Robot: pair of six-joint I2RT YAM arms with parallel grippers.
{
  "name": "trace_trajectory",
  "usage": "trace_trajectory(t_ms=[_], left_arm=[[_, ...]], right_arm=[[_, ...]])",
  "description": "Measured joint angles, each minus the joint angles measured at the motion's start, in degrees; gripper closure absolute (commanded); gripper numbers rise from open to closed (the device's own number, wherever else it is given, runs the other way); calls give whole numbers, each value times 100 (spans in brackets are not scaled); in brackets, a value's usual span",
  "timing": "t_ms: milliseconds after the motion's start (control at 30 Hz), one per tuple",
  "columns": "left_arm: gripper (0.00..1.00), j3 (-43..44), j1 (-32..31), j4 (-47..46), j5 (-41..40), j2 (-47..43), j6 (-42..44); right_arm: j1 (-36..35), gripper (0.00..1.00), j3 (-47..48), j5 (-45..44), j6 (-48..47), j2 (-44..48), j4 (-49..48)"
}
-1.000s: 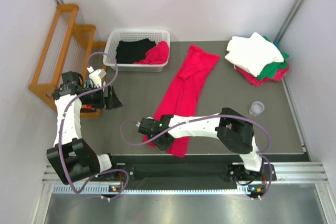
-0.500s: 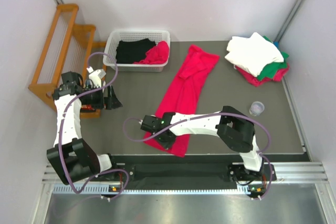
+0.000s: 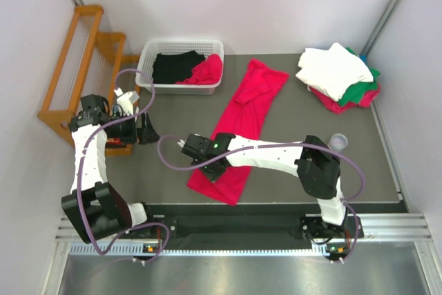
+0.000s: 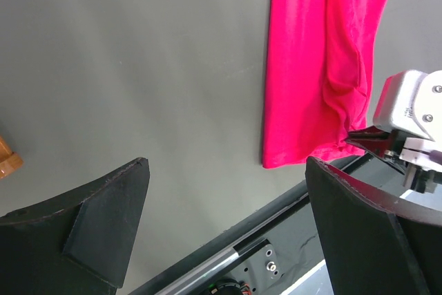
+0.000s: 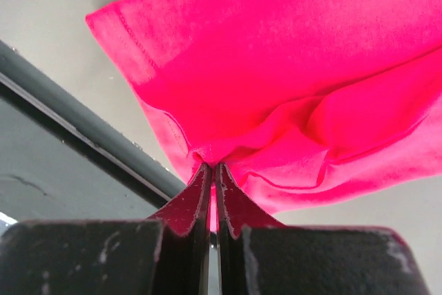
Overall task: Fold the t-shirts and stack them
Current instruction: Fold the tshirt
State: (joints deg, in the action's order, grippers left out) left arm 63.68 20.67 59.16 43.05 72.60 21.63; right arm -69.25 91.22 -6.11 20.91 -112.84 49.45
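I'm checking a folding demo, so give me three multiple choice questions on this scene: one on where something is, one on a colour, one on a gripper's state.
1. Where is the small clear cup?
A. In the basket
B. On the table near its right edge
C. On the wooden rack

2. What colour is the top shirt of the folded stack at the far right?
A. White
B. Black
C. Blue

3. What is the right gripper doing?
A. Hanging open above the table
B. Shut on the red t-shirt
C. Holding the cup

Answers:
1 B, the cup stands on bare table below the stack.
2 A, white lies over green and red layers.
3 B, the right wrist view shows its fingers pinched on bunched red fabric near the shirt's near end.
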Motion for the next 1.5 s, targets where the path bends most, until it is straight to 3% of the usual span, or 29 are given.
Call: trace_trajectory(t_ms=[333,767,1100,1367,1433,1500], left_arm=[[1,2,0,0,-4,0,17],[1,151,4,7,0,0,57],[1,264,4,35,50,0,57],[1,264,7,63,131,0,59],[1,264,7,76,131,0,66],[1,264,7,94,131,0,81]], right_arm=[[-9,100,-59,337,-44,90,149],[-11,100,-1067,522,-83,1060,372],[-11,100,-1130,671,-96,909,201],[-11,100,-599,841,-149,63,76],[-11,86,-476,861,-175,-46,50],[-9,80,-450,874,-184,-61,37]])
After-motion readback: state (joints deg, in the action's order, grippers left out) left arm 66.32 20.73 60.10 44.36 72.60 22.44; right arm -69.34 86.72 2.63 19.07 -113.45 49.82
